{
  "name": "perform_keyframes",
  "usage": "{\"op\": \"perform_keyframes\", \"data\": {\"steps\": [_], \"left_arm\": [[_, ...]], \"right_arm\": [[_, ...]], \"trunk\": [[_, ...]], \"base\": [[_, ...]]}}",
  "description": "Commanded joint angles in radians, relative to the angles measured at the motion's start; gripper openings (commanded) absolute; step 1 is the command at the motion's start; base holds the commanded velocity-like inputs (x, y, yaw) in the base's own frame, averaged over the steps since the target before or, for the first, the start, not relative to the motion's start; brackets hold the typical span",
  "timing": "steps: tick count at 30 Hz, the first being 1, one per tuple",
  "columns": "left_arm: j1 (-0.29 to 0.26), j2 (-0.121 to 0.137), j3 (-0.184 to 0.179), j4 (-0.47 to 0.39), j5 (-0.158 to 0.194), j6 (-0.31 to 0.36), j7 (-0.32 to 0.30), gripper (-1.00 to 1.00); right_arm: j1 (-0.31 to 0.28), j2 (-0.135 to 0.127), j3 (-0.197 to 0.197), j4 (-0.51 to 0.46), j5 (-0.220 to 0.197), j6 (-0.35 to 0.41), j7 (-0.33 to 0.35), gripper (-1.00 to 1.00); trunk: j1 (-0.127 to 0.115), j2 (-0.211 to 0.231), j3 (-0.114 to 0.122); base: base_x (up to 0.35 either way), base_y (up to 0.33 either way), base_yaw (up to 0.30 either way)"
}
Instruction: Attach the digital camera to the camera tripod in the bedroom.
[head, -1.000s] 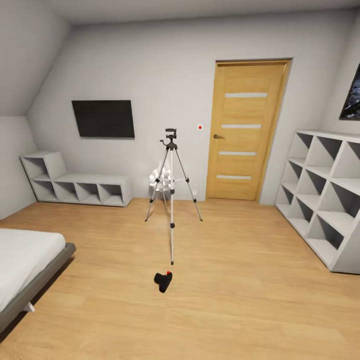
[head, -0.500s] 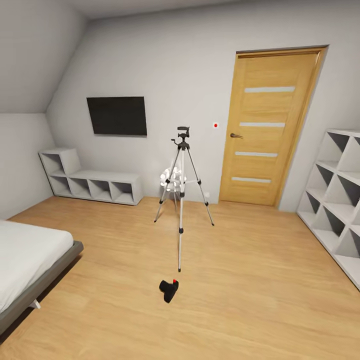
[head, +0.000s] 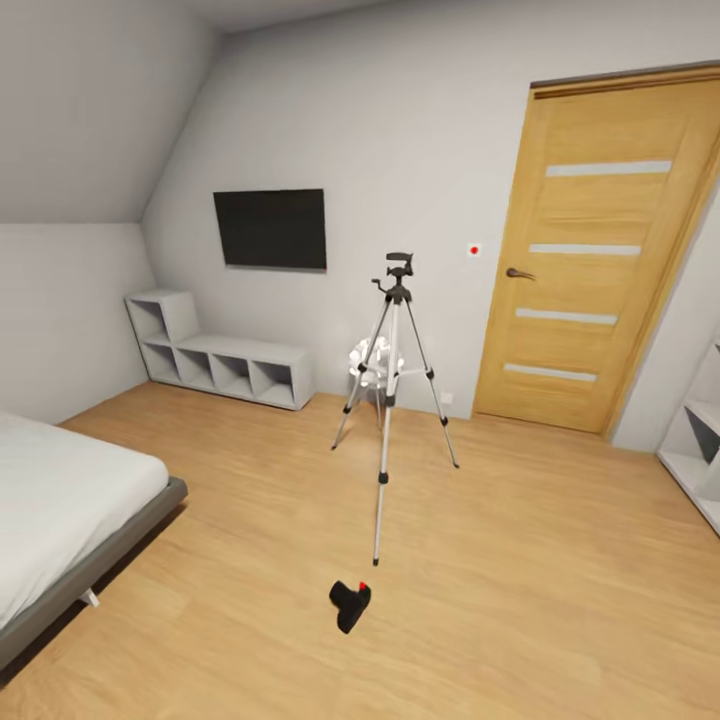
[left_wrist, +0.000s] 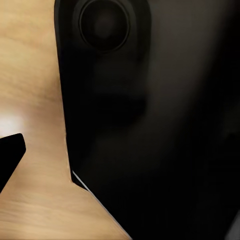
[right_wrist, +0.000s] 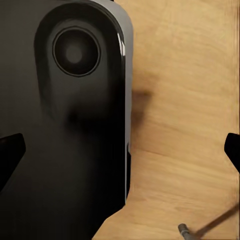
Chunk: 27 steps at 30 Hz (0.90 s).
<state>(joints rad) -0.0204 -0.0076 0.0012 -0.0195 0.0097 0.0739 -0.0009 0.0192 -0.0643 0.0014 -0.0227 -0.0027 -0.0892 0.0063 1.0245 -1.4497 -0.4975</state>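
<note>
The camera tripod (head: 391, 400) stands in the middle of the bedroom's wood floor, with silver legs spread and its black pan head (head: 399, 268) bare. The digital camera (head: 350, 604) lies on the floor just in front of the tripod's nearest leg, its red button facing up. In the right wrist view my right gripper (right_wrist: 120, 152) is open, its dark fingertips (right_wrist: 10, 155) at both edges of the picture, over the robot's black body and bare floor. In the left wrist view one fingertip (left_wrist: 10, 155) of my left gripper (left_wrist: 120, 155) shows far out to the side, with nothing held.
A grey-framed bed (head: 70, 520) takes up the near left. Low white shelves (head: 225, 362) and a wall TV (head: 270, 228) are on the far wall. A white petal lamp (head: 372, 362) stands behind the tripod. The wooden door (head: 600, 290) is on the right, with cube shelves (head: 695, 450) at the right edge.
The head camera has moved forward and turned left, so the tripod, camera and door look larger and sit further right. The tripod and camera themselves have not moved.
</note>
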Motion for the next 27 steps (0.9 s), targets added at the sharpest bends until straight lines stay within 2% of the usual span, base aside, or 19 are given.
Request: {"op": "perform_keyframes", "data": {"steps": [1, 12, 27], "left_arm": [[0.0, 0.0, 0.0, -0.002, 0.001, 0.006, 0.0, 1.0], [0.0, 0.0, -0.001, -0.002, 0.001, 0.006, 0.0, 1.0], [0.0, -0.001, -0.001, -0.002, 0.001, 0.006, 0.0, 1.0]], "right_arm": [[0.001, 0.0, 0.0, -0.002, 0.0, -0.001, 0.001, 1.0], [0.001, 0.0, 0.0, -0.002, 0.0, -0.001, 0.0, 1.0], [0.001, 0.0, 0.0, -0.001, 0.0, -0.003, 0.0, 1.0]], "trunk": [[0.0, 0.0, -0.001], [0.0, 0.0, -0.007], [0.0, 0.0, -0.015]], "base": [[0.282, -0.229, 0.274], [0.242, -0.241, 0.275], [0.163, -0.263, 0.275]]}}
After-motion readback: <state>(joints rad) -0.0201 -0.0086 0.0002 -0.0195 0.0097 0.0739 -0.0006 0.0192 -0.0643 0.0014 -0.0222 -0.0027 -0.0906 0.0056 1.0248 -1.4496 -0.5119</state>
